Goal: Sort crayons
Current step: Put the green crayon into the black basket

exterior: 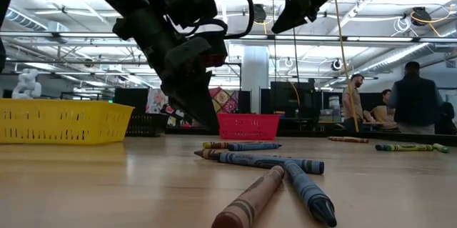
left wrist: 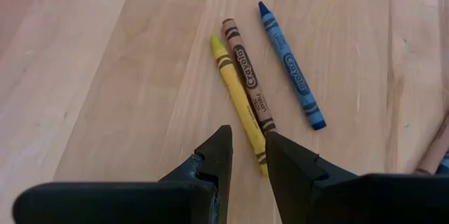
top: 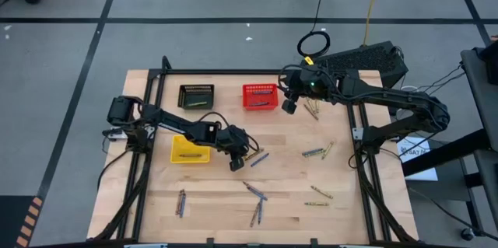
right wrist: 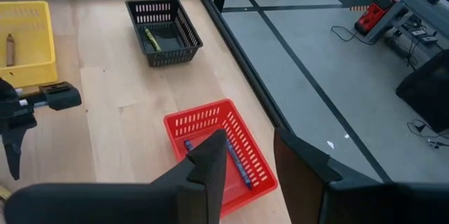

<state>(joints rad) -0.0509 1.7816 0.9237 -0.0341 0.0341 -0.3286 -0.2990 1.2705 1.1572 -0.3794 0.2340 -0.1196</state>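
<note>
Looking at the crayons point(top: 253, 157), we find most of them scattered over the bench point(top: 288, 201), flat and in small groups. A yellow crayon point(left wrist: 238, 101), a brown crayon point(left wrist: 249, 83) and a blue crayon point(left wrist: 291, 66) lie side by side near the bench centre. We see the left end effector point(left wrist: 245, 155) directly over this trio, its fingers parted by a narrow gap and holding nothing. Two blue crayons lie in the red basket point(right wrist: 242, 129), a green one in the black basket point(right wrist: 165, 27) and a brown one in the yellow basket point(right wrist: 28, 48). The right end effector point(right wrist: 249, 154) hovers above the red basket, fingers apart and empty.
</note>
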